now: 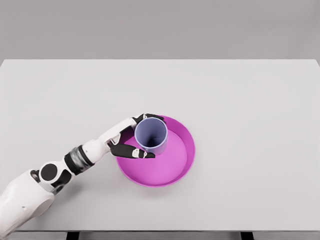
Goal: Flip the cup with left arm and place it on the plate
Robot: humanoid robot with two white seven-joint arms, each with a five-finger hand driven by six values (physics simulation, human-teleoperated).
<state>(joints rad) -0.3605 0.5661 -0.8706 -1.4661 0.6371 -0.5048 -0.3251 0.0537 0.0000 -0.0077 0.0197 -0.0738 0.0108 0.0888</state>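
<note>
A lavender cup [151,135] stands with its mouth up over the upper left part of the magenta plate [175,167]. My left hand [142,136] reaches in from the lower left and is shut on the cup, black fingers curling over its far rim and the thumb along its near side. Whether the cup's base touches the plate I cannot tell. The right arm does not show.
The plate lies near the middle of a light grey table [250,100], somewhat toward the front edge. The table's front edge runs along the bottom of the view.
</note>
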